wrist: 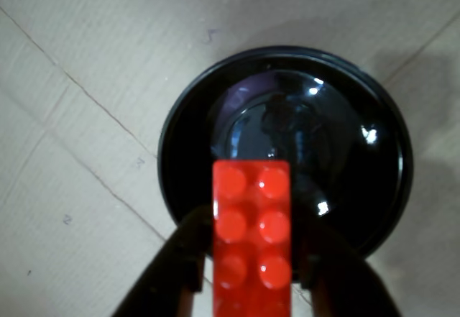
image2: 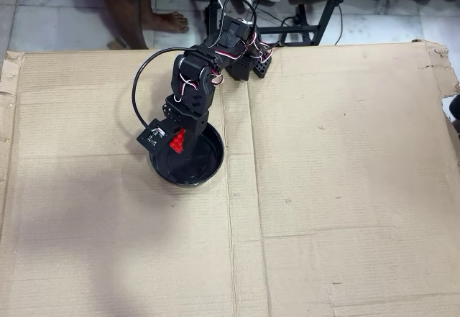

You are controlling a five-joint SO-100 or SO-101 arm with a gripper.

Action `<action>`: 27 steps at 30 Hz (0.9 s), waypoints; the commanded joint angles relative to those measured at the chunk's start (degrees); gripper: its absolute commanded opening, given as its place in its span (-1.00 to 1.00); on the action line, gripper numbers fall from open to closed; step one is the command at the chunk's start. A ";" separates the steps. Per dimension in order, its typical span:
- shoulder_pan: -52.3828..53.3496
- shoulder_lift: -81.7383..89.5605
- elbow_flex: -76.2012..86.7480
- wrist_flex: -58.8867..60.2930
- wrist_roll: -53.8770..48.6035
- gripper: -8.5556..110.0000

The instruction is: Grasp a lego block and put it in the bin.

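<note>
In the wrist view the red lego block [wrist: 252, 238] stands lengthwise between my two black fingers, studs facing the camera. My gripper [wrist: 252, 259] is shut on it and holds it above the near rim of the round glossy black bin [wrist: 345, 130], which fills the middle of the view. In the overhead view the gripper [image2: 176, 141] with the red block [image2: 177, 139] hangs over the left part of the bin [image2: 208, 162], which lies left of centre on the cardboard. The bin looks empty.
Brown cardboard sheets [image2: 323, 187] cover the work surface, with seams and creases. The arm's base [image2: 248, 62] is at the cardboard's far edge. A person's bare feet [image2: 154, 22] and stand legs are on the tiled floor beyond.
</note>
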 commanded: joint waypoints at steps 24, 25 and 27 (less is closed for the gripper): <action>-5.27 5.01 1.41 0.88 -0.18 -0.44; -6.06 5.45 1.41 0.97 -0.18 -0.44; -7.73 6.06 1.41 0.97 0.09 -0.44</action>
